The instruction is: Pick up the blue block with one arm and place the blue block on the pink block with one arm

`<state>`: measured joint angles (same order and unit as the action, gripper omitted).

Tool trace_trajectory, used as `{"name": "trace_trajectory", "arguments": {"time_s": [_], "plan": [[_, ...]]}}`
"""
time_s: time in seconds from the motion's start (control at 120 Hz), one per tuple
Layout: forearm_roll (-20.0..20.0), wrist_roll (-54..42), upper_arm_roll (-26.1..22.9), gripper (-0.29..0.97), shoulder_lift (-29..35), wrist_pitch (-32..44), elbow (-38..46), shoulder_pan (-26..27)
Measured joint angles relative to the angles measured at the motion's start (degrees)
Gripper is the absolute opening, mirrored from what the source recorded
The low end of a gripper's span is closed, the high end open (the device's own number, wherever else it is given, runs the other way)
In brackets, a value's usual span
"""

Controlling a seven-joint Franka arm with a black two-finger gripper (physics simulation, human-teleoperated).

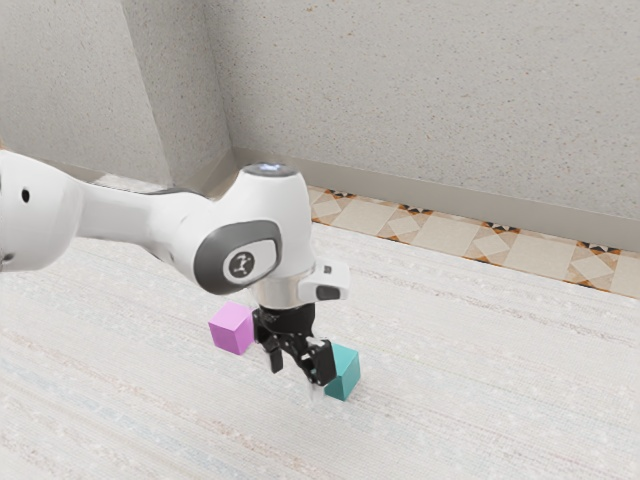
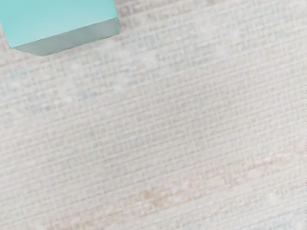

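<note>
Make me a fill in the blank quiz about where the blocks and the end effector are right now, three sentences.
1. In the exterior view, the end effector shows between the pink block and the ___ one.
2. The blue block rests on the ___, not on the pink block.
3. The end effector is holding ___.
Missing words: blue; table; nothing.

The counter [image 1: 500,380] is a pale, off-white surface with a fine woven grain and faint beige streaks. Two things rest flat on it: the pink block [image 1: 231,328] and the blue block [image 1: 345,372], a teal shade. They sit near each other but apart, the pink block toward the exterior view's left and slightly farther back
</note>
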<state>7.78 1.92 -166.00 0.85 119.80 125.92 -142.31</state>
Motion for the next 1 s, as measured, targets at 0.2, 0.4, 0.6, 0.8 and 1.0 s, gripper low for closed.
{"name": "trace_trajectory", "arguments": {"time_s": [0.2,0.4,0.6,0.8,1.0], "plan": [[0.47,3.65,0.00,0.67,2.38,5.15,0.68,5.27],[-0.06,6.55,0.00,0.67,2.83,7.45,1.10,4.48],[-1.03,9.07,0.00,0.67,4.05,8.29,0.95,3.74],[-1.91,10.97,0.00,0.67,4.15,8.60,0.74,2.23],[-2.14,12.36,0.00,0.67,5.60,8.85,-0.52,1.56]]}}
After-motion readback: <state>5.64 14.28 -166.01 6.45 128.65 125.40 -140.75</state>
